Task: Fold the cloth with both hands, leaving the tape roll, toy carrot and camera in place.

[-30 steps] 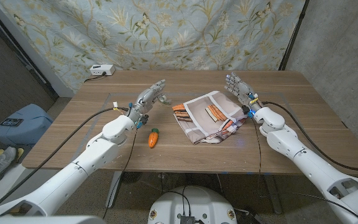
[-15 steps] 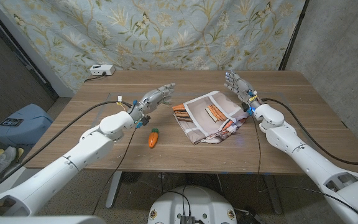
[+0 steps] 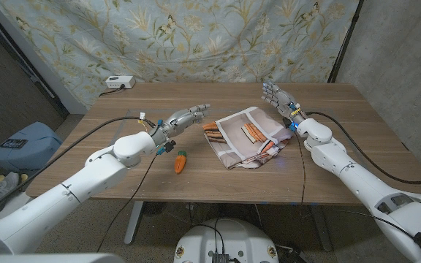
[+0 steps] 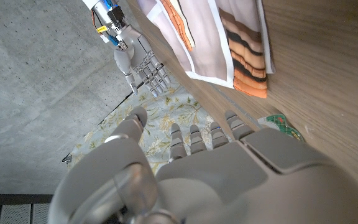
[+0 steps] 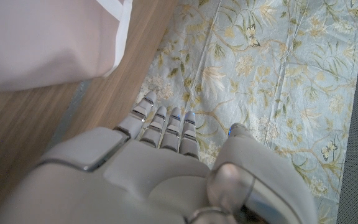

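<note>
White-and-orange striped cloth [image 3: 245, 137], crumpled and partly folded, lies mid wooden table [image 3: 357, 146]. Left hand [image 3: 188, 115] hovers just left of cloth, fingers extended toward it, apart, holding nothing. Right hand [image 3: 278, 97] at cloth's far right corner, fingers side by side, pointing level toward the backdrop, empty. Small orange toy carrot [image 3: 180, 161] lies near table's front edge, left of cloth.

My right hand [image 5: 148, 162] is bare of any load, its fingers [image 5: 166, 127] held side by side and stretched toward the floral backdrop [image 5: 272, 68] beyond the wooden table [image 5: 36, 130]. A white-edged corner of the pale cloth [image 5: 48, 43] lies on the wood just beside my fingers, apart from them.
</note>
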Robot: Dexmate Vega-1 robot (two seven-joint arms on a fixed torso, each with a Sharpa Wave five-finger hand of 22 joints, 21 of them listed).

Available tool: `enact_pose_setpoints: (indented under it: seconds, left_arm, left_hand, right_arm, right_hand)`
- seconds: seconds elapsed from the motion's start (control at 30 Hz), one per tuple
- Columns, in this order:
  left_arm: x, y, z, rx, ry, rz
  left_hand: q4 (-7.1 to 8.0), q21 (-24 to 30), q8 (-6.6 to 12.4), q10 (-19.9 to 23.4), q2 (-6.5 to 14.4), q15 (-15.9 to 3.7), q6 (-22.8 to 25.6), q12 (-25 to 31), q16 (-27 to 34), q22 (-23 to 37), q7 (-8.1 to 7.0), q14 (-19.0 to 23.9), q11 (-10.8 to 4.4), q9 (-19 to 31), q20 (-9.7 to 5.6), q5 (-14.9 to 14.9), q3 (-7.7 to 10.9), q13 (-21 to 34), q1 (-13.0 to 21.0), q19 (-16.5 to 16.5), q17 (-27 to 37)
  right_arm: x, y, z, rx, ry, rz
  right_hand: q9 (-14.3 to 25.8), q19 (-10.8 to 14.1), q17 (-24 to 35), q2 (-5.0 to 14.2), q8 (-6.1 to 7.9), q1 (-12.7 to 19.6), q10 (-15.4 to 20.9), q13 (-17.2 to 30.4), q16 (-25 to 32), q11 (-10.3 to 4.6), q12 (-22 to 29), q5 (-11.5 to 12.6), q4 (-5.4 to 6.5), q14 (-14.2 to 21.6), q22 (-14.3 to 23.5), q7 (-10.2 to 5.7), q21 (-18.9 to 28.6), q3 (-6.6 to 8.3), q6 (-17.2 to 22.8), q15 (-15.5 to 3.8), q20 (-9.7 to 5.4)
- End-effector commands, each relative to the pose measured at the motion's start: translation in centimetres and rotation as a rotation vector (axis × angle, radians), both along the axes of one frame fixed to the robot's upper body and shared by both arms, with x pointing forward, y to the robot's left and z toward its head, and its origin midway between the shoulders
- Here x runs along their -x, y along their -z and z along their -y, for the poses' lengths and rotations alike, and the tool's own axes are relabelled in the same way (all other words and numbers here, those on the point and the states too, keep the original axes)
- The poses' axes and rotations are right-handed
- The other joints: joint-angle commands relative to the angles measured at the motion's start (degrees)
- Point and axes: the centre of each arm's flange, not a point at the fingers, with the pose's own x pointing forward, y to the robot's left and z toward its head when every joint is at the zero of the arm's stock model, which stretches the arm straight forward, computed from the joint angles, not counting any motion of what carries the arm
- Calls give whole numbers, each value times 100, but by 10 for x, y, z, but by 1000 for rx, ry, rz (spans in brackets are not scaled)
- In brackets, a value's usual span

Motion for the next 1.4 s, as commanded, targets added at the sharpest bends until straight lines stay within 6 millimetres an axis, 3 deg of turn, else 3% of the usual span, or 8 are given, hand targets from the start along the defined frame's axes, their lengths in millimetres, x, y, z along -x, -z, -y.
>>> enact_pose_setpoints:
  seconds: [0.03,0.67,1.4]
  left_arm:
    - [20,4,4,-115,-20,34]
    - [38,3,24,-318,43,106]
    - [58,19,30,-489,-47,269]
  left_hand:
    - [-25,44,45,66,-25,3,103,47,36,18,-8,43,-32,20,-12,41,3,29,57,15,22]
    - [-24,56,119,181,-91,-47,480,91,48,26,4,103,-94,22,21,117,-103,38,-7,4,29]
    - [-36,88,123,372,-91,-120,716,151,80,28,-12,265,-157,24,-17,210,-142,46,-16,57,25]
  right_arm:
    - [0,-4,-2,41,7,-1]
    - [18,-2,6,67,55,22]
    - [19,-5,12,115,79,17]
  right_hand:
    - [16,8,10,-40,-24,29,3,14,14,-15,-5,-7,-15,13,12,9,24,54,73,-2,-15]
    - [15,6,-22,-48,-32,22,-3,3,17,0,-7,-23,-30,11,12,14,25,99,77,-9,-17]
    - [15,-4,-52,-60,-41,2,-13,-6,20,-3,-11,-41,-43,0,11,15,23,145,77,-5,-22]
